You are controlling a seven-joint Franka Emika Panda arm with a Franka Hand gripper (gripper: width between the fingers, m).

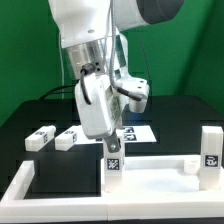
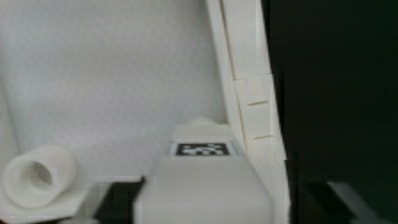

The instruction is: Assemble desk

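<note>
Your gripper (image 1: 112,140) is straddling a short square white plastic leg (image 2: 208,172) with a black-and-white tag. The leg is standing upright between the jaws on a corner of the large flat white rimmed tabletop panel (image 2: 107,80) beneath them. Whether they are pinching it, you cannot tell. You are likely seating this leg, and the next move is letting go of it.

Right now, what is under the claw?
A white leg with a square tag stands upright under the claw, on the tabletop beside its rim. The leg's foot and how it joins the tabletop are covered by the leg itself.
</note>
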